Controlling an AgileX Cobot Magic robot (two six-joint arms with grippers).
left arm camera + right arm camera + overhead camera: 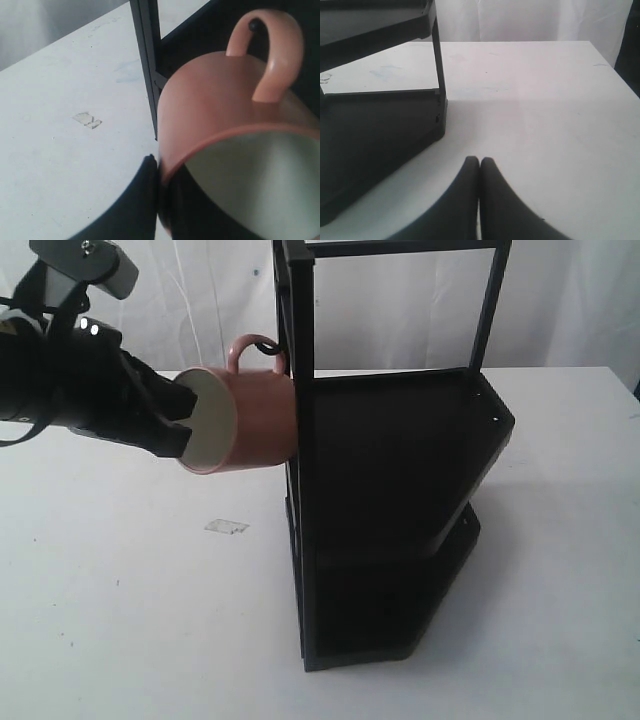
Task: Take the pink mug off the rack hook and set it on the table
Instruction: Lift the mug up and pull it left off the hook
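The pink mug [250, 420] hangs sideways off the tall black rack [390, 510], its cream mouth facing left. Its looped handle [258, 348] sits over the rack hook [270, 344]; in the left wrist view the hook's black tip [255, 25] shows inside the handle loop [275, 55]. My left gripper [180, 420] is shut on the mug's rim [165, 170], one finger [142, 200] outside the wall and one inside. My right gripper [480, 162] is shut with nothing in it, low over the white table [545, 115] beside the rack's base [380, 130]. It is out of sight in the exterior view.
A small scrap of tape [226, 527] lies on the table [120, 620] below the mug. The rack's dark shelves [400, 430] fill the middle of the scene. A white curtain [400, 300] hangs behind the table.
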